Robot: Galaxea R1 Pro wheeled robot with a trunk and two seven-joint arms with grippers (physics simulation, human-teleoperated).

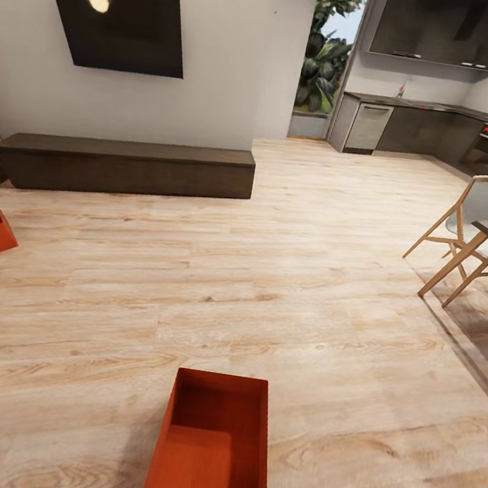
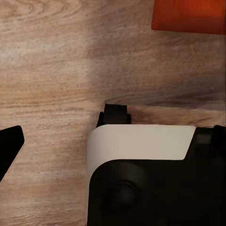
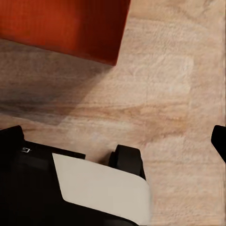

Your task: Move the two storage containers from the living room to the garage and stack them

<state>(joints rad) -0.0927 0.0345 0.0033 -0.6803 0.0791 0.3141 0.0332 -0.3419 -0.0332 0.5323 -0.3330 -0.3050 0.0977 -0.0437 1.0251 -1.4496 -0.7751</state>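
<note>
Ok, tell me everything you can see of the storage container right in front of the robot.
The near storage container is an orange-red, matte, finely textured rectangular bin with no lid and slightly tapered walls. It looks empty: only its bare bottom shows. It stands upright on the light wood plank floor, its long side running away from the robot, at the bottom middle of the head view. Nothing touches it but the floor. Both wrist views catch a corner of it.

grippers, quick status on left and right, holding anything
Left end effector: holding nothing; open.
Right end effector: holding nothing; open.
</note>
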